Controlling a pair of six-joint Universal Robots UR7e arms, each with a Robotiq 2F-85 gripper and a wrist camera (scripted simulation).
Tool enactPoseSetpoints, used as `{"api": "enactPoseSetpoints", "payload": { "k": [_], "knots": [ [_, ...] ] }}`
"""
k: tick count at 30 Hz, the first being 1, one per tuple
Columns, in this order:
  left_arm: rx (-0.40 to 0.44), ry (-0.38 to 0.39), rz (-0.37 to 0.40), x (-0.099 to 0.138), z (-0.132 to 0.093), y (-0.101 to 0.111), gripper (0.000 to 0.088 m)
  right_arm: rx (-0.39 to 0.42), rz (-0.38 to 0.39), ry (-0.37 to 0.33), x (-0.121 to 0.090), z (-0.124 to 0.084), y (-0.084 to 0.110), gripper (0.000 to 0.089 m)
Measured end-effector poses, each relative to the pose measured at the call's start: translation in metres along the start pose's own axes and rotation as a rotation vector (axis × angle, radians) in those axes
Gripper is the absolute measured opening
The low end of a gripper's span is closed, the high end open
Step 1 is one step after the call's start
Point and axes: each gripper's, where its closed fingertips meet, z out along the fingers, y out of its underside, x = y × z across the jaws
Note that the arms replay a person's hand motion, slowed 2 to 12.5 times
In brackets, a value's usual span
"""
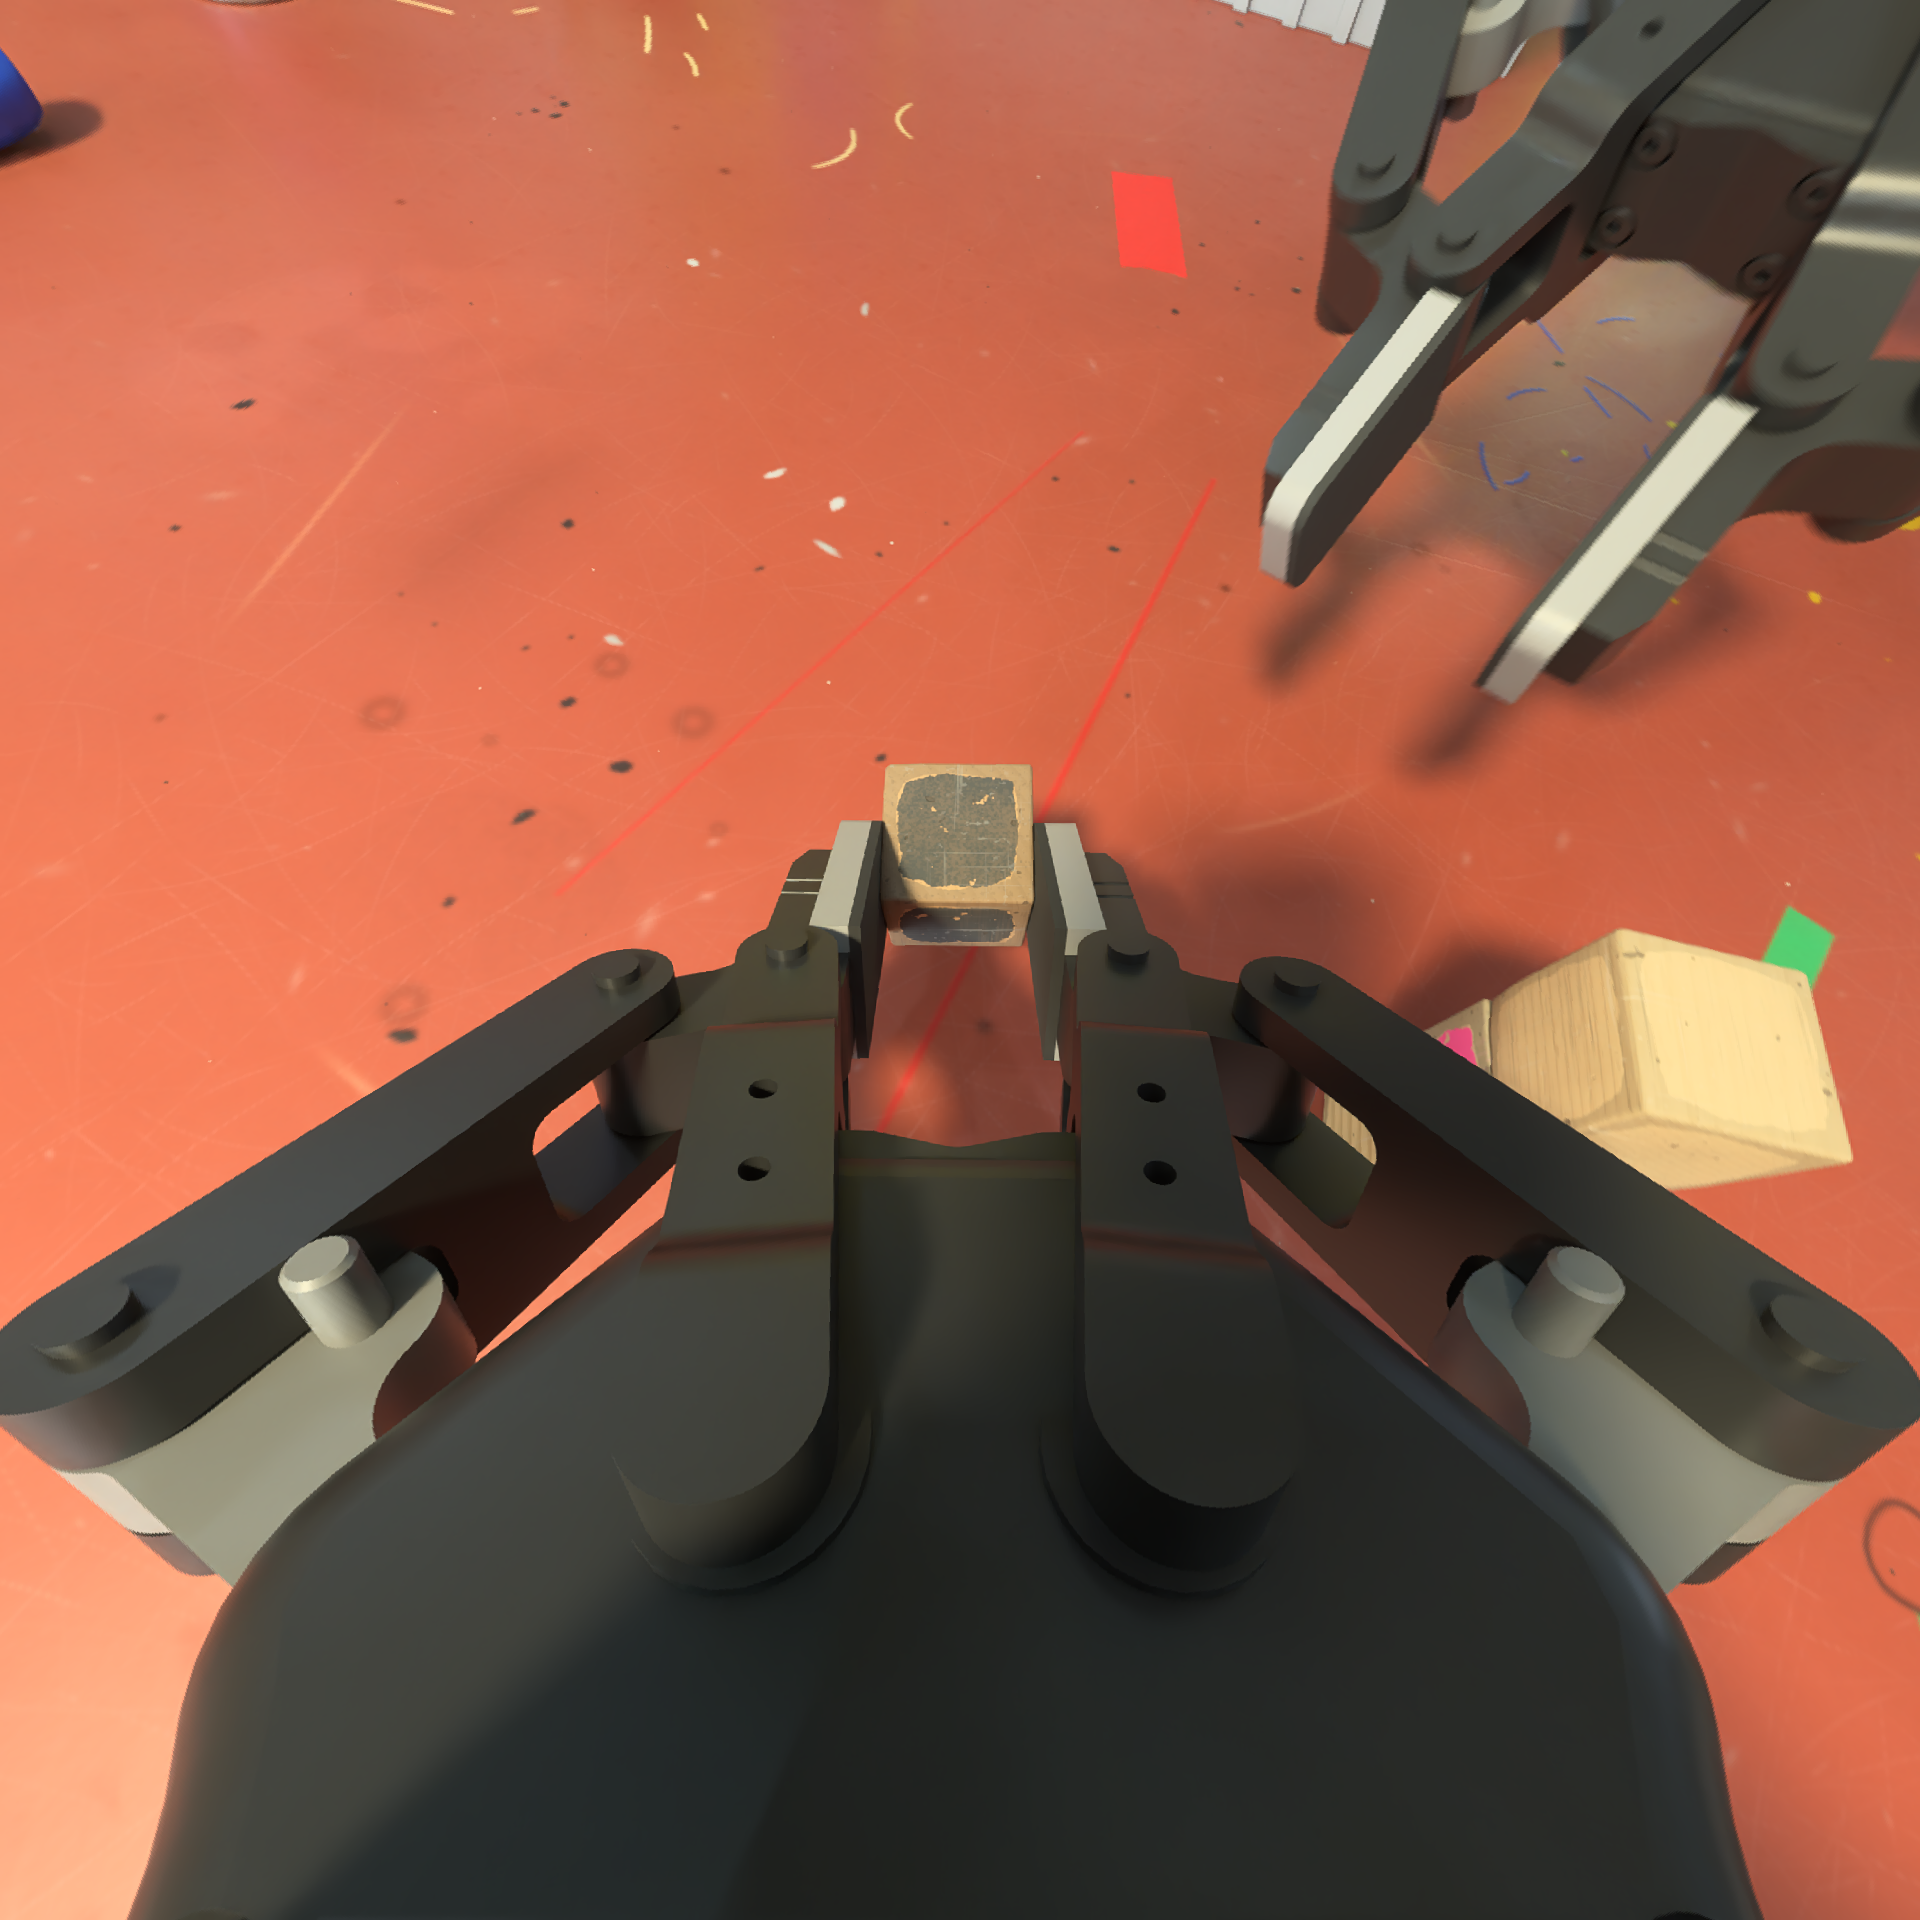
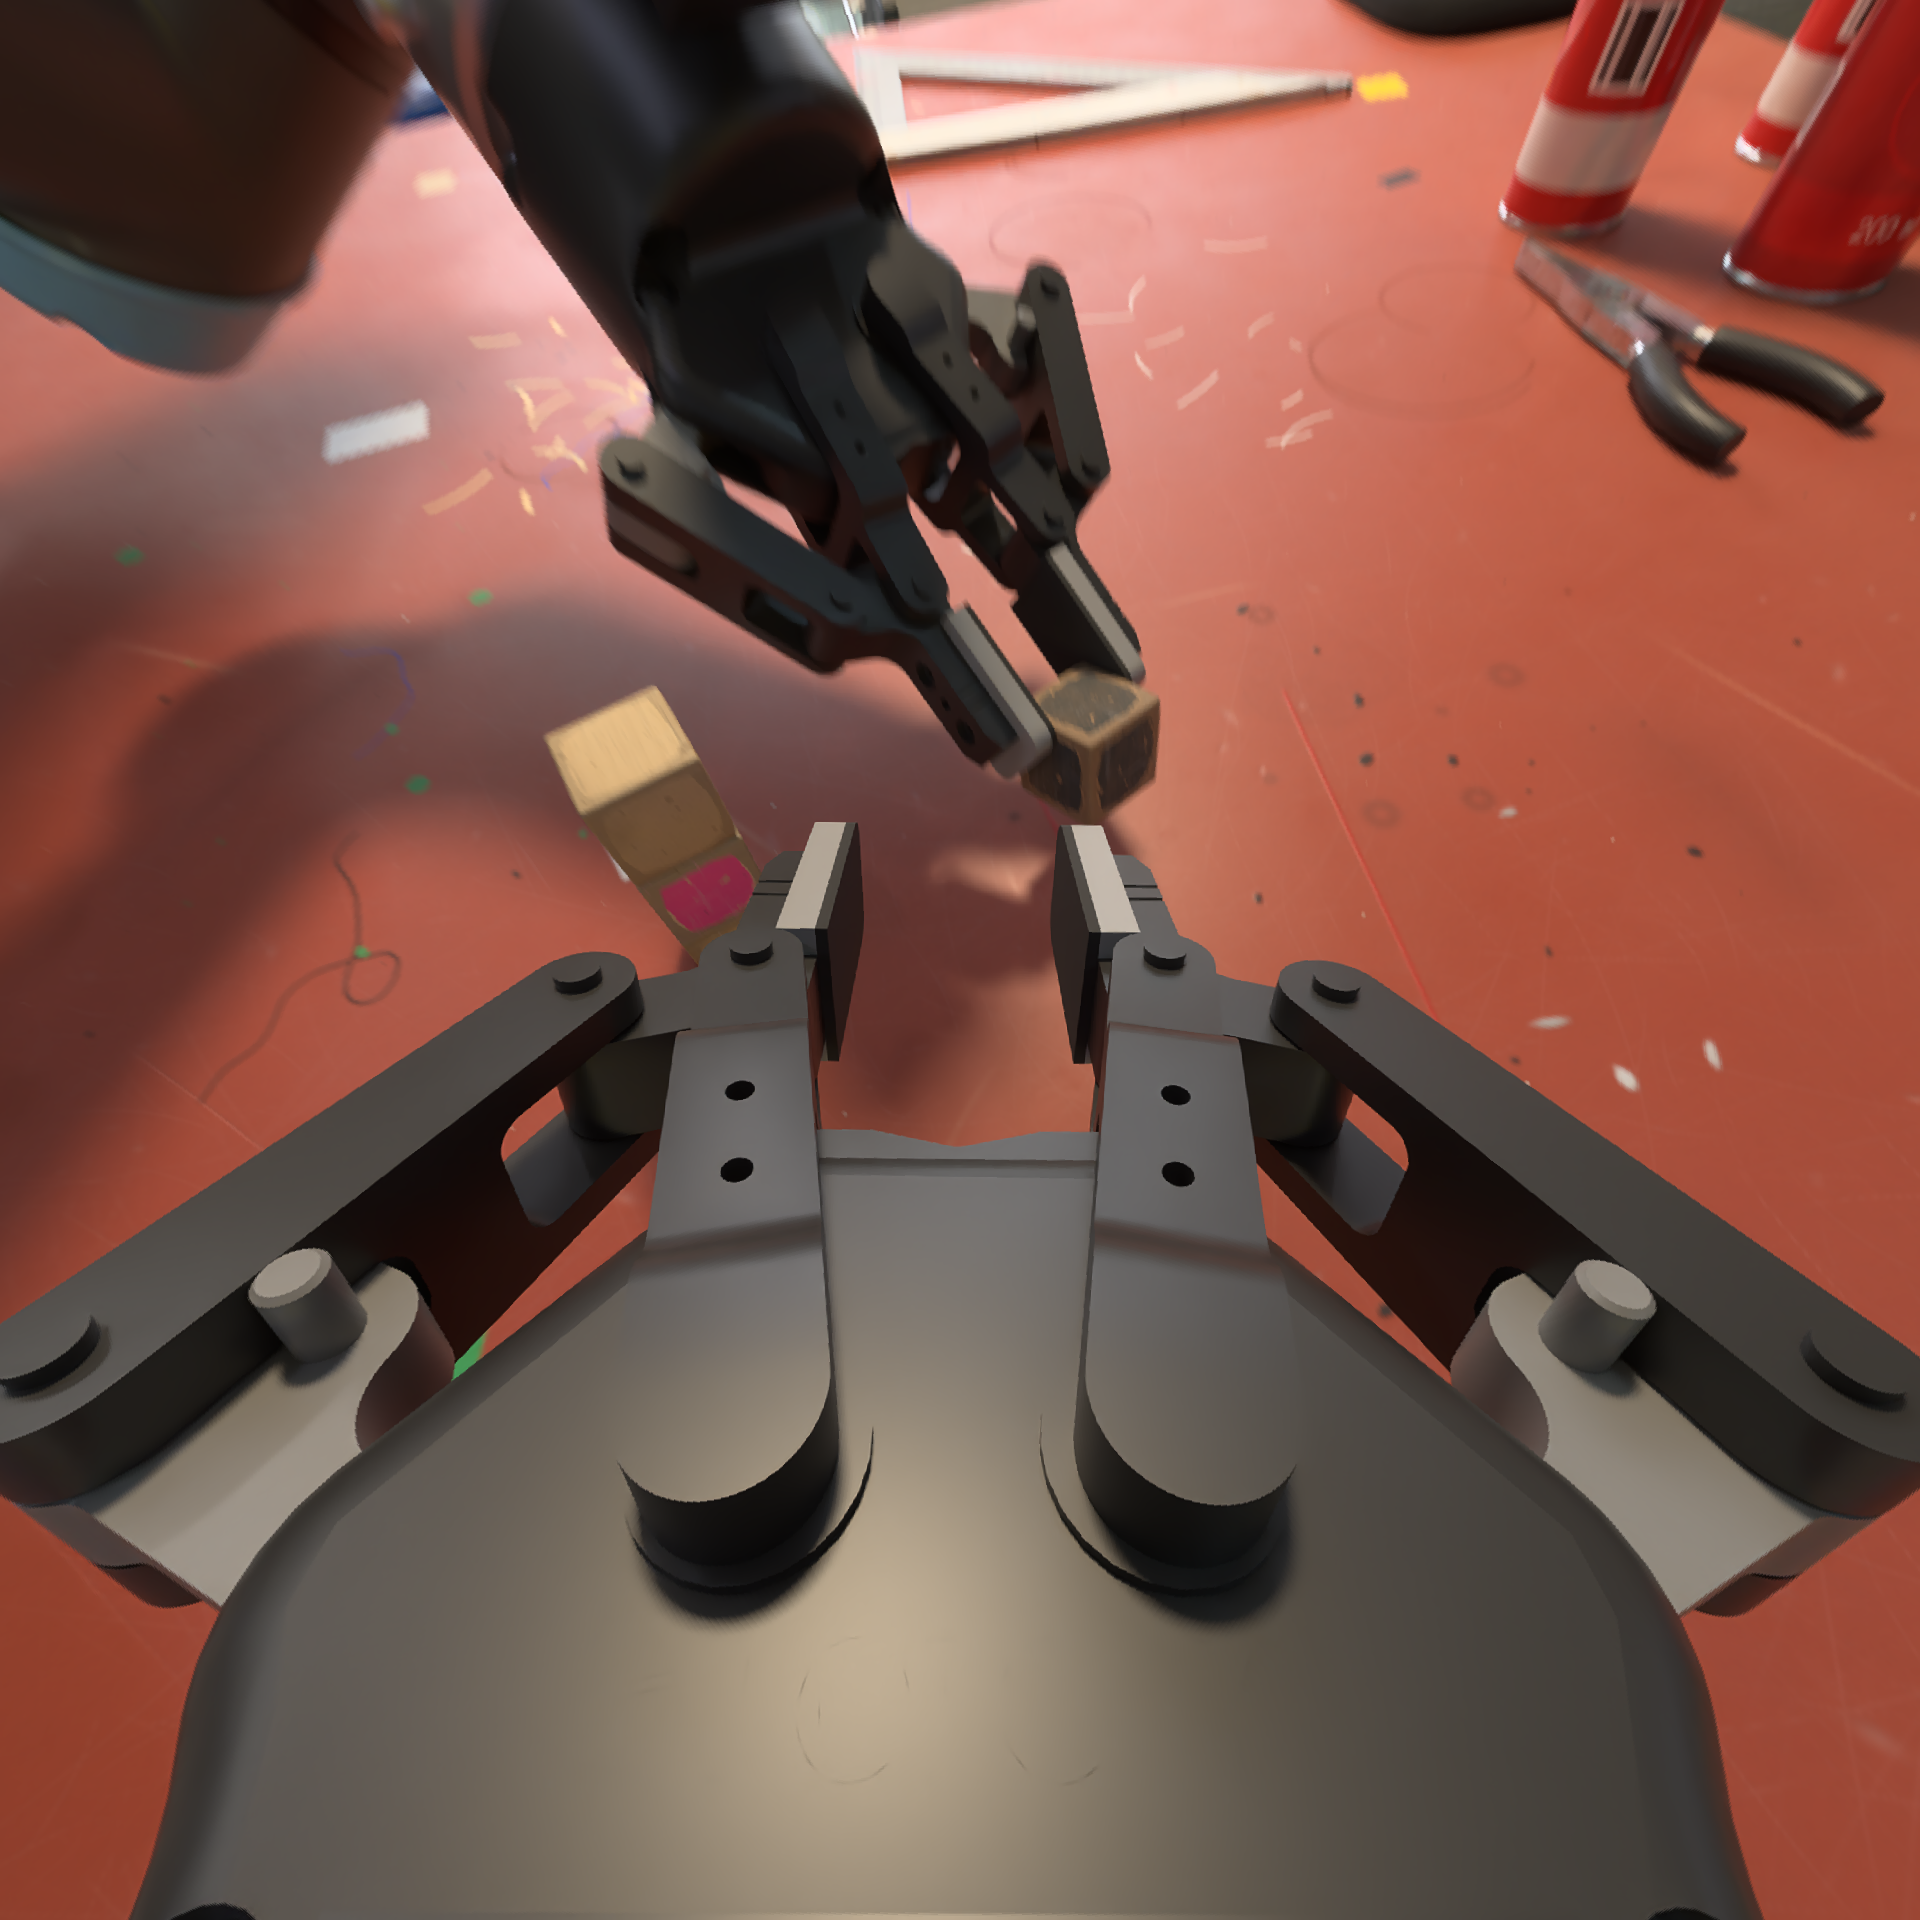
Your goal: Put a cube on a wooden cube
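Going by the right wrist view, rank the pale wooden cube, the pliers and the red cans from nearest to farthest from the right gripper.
1. Pale wooden cube, just ahead-left of the right gripper.
2. Pliers, far right on the table.
3. Red cans, behind the pliers at the top right.

this is a workshop around my arms. the scuffed red-orange table (image 2: 1558, 727) is scratched, flecked with paint specks and pale shavings. black-handled steel pliers (image 2: 1704, 353) lie beside red-and-white spray cans (image 2: 1600, 114), a pale metal triangular set square (image 2: 1091, 99) lies at the far edge, and bits of coloured tape are stuck on the surface.
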Motion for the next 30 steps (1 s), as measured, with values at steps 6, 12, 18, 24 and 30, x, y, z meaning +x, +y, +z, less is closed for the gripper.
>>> {"api": "enactPoseSetpoints", "payload": {
  "k": [6, 12, 18, 24, 30],
  "knots": [
    [0.01, 0.015, 0.013, 0.0, -0.008, 0.001, 0.025, -0.136, -0.02, 0.052, 0.007, 0.012, 0.023, 0.0317],
    [0.032, 0.033, 0.033, 0.006, -0.015, -0.005, 0.025, -0.223, -0.02, 0.107, 0.015, 0.019, 0.036, 0.0301],
    [0.052, 0.069, 0.064, 0.019, -0.024, -0.012, 0.025, -0.27, -0.01, 0.155, 0.023, 0.02, 0.045, 0.0291],
    [0.049, 0.089, 0.105, 0.029, -0.034, -0.014, 0.025, -0.288, 0.006, 0.165, 0.028, 0.021, 0.051, 0.0291],
    [0.072, 0.115, 0.125, 0.037, -0.044, -0.021, 0.025, -0.286, 0.002, 0.182, 0.031, 0.023, 0.055, 0.0271]
  ]
}}
